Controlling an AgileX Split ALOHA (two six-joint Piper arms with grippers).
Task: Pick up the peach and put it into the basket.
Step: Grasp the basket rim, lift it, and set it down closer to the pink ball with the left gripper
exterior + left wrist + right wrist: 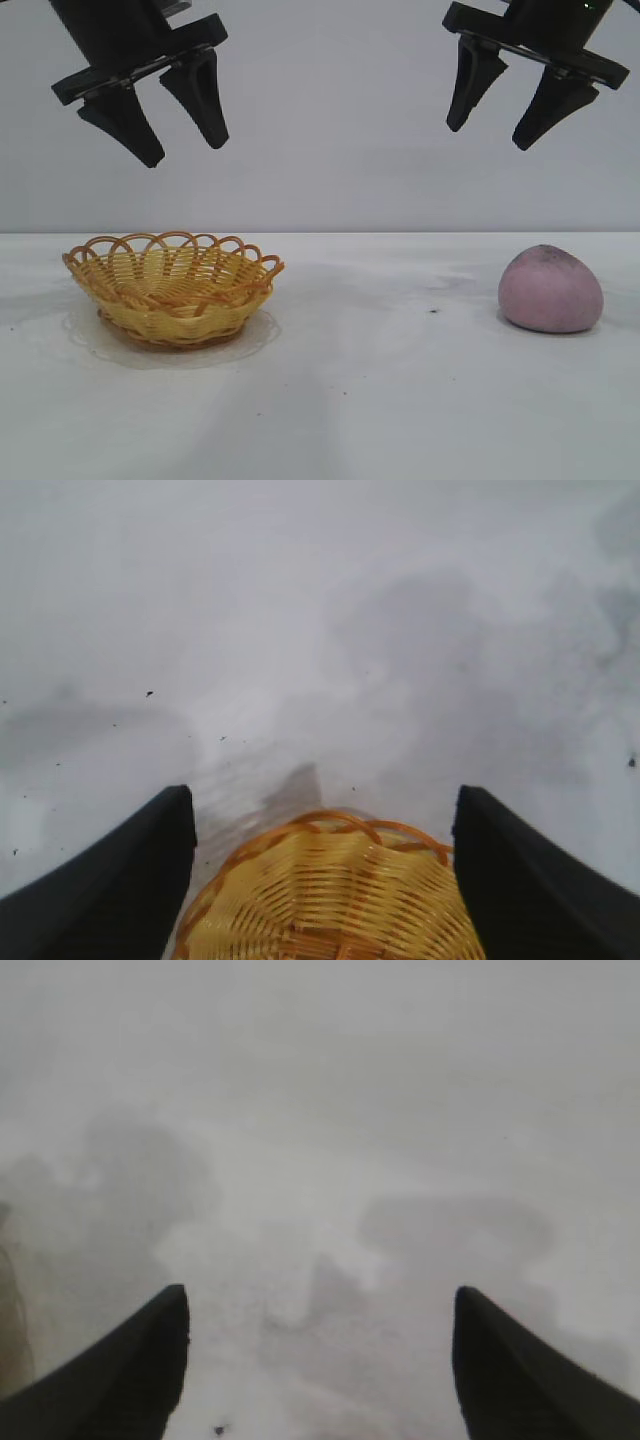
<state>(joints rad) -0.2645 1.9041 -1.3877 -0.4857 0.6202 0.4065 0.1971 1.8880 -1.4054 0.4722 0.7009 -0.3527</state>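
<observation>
The dull pink peach (550, 290), with a dark smudge on top, rests on the white table at the right. At the left stands the yellow woven basket (172, 288) with an orange looped rim, and nothing lies in it. High above the basket hangs my left gripper (185, 145), open and holding nothing. In the left wrist view the basket (330, 900) shows between the spread black fingers (120, 880), far below them. My right gripper (490, 135) hangs open high over the table, a little left of the peach. The right wrist view shows only bare table between its fingers (520, 1370).
The white table (380, 400) stretches between basket and peach, with a small dark speck (433, 311) left of the peach. A plain pale wall stands behind.
</observation>
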